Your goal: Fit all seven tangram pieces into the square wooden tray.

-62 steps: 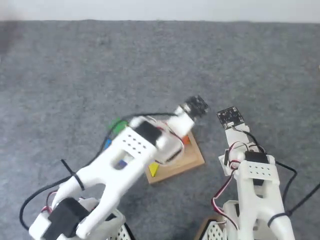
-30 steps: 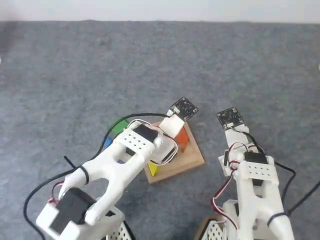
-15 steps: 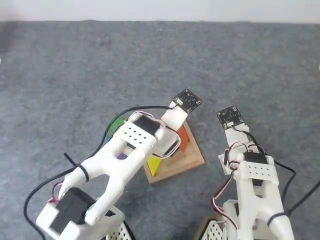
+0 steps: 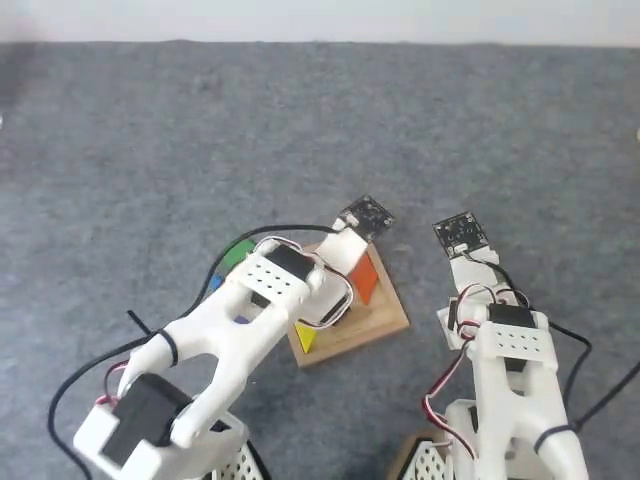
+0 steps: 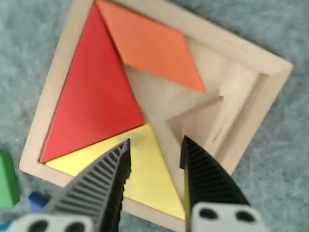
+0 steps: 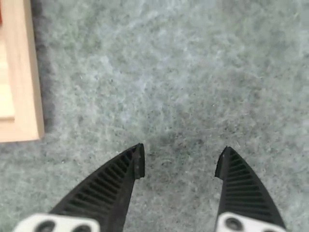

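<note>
Black and ribbed, the left hand hangs over the square wooden tray, its jaws parted narrowly and holding nothing; beneath the tips lies the yellow triangle, seated in the tray; beyond it the large red triangle touches the yellow along one edge, and the orange parallelogram sits against the red by the far rim; bare wood shows beside them; a green piece and a blue piece lie outside, just beside the tray; the right hand is half open and empty above the grey counter, near the tray's rim.
</note>
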